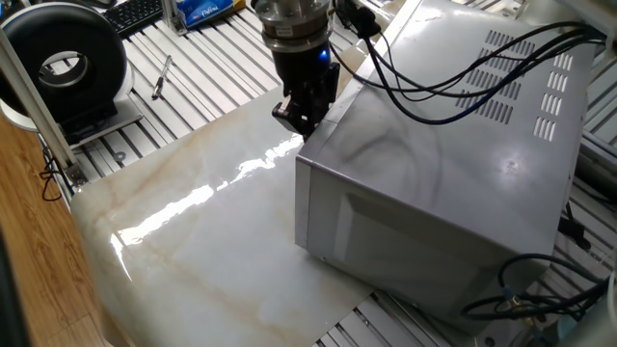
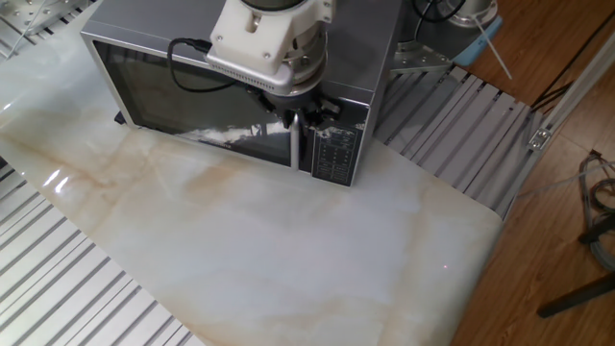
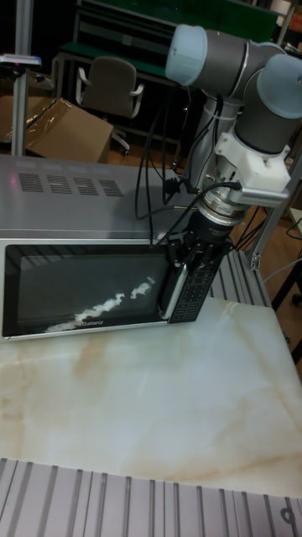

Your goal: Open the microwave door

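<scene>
The silver-grey microwave [image 1: 434, 145] [image 2: 360, 38] [image 3: 84, 220] stands at the back of the marble table. Its microwave door [image 2: 183, 91] [image 3: 84, 289], a dark window in a silver frame, lies flush with the front; the one fixed view shows only the casing. My gripper [image 1: 294, 116] [image 2: 292, 119] [image 3: 181, 262] is at the top of the vertical door handle [image 2: 293, 146] [image 3: 173, 298], beside the keypad [image 2: 332, 154] [image 3: 197, 289]. Its dark fingers sit on either side of the handle and look shut on it.
The marble tabletop [image 2: 288, 250] [image 1: 212, 241] spreads out in front of the door. Black cables [image 1: 453, 77] run from the arm across the microwave's top. A black ring-shaped device [image 1: 67, 67] and a keyboard [image 1: 135, 14] lie off the marble, on the slatted bench.
</scene>
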`<act>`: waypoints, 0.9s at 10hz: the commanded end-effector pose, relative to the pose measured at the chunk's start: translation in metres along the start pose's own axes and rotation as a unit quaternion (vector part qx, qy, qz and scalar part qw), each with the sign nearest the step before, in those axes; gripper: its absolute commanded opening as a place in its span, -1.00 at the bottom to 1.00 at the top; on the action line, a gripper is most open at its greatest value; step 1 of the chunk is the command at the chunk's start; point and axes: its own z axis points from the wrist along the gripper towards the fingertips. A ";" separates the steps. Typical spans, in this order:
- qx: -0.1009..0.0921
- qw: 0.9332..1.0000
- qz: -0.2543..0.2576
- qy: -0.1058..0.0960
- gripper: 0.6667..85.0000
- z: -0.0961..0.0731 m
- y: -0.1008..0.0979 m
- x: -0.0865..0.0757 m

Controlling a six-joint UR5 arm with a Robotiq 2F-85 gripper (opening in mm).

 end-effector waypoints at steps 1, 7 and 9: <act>-0.008 1.000 0.009 0.002 -0.28 0.001 0.002 0.000; -0.016 1.000 0.017 0.002 -0.78 0.001 -0.009 0.001; -0.015 1.000 0.015 0.003 -0.99 0.005 -0.024 0.005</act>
